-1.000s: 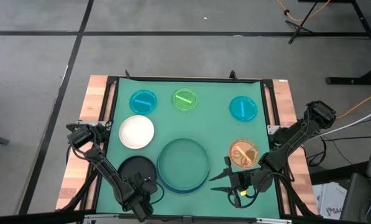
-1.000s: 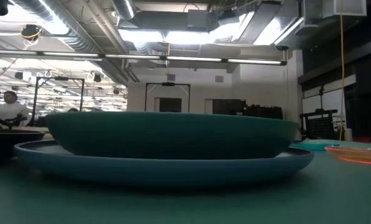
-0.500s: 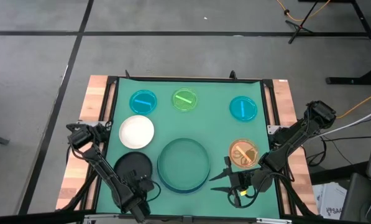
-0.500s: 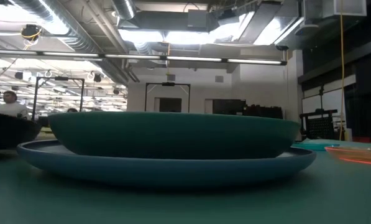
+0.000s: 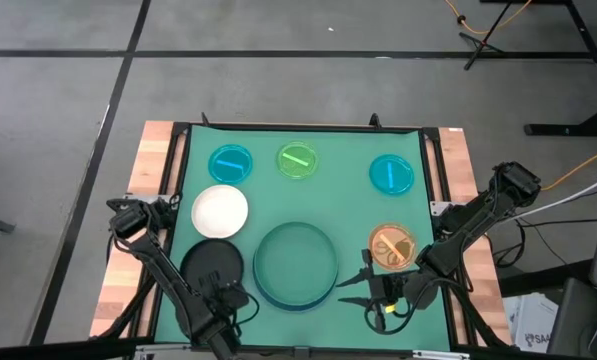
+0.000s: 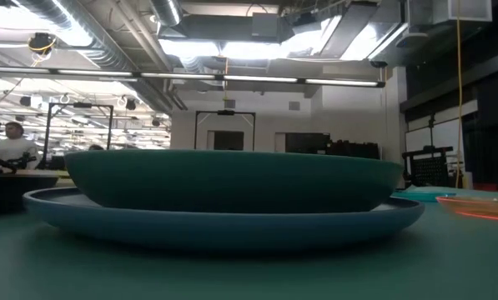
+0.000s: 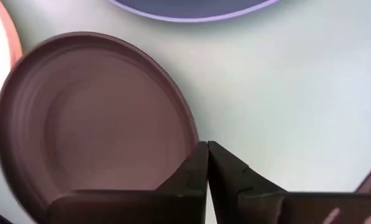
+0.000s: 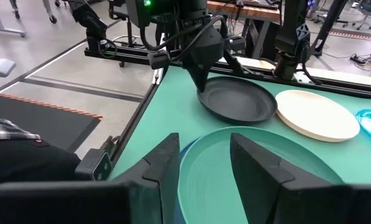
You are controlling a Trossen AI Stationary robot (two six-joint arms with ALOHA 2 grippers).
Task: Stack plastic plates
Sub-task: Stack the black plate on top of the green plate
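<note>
A black plate (image 5: 210, 262) lies at the near left, with my left gripper (image 5: 221, 290) shut on nothing just over its rim. It also shows in the left wrist view (image 7: 92, 118). The teal-green plate (image 5: 295, 258) sits inside the light-blue plate (image 6: 223, 223) at the near middle. The white plate (image 5: 220, 211) lies beyond the black one. Two small blue plates (image 5: 230, 162) (image 5: 390, 173) and a green one (image 5: 297, 160) lie along the far side. The orange plate (image 5: 391, 247) lies at the right. My right gripper (image 5: 350, 285) is open and empty beside the stack. My left gripper's two shut fingers have nothing between them, their tips by the black plate's rim (image 7: 188, 146), on the side toward the table's near edge. The fingers (image 8: 201, 87) slant down toward it from the near side. The plate lies on the table.
The green mat (image 5: 348, 215) is bare between the stack and the far row of small plates. Black frame rails (image 5: 183, 150) and wooden side strips border the mat. A person (image 6: 13, 143) sits far off in the room behind.
My left gripper has moved a little toward the table's far left with the black plate. The plate now lies closer to the white plate and farther from the stack.
</note>
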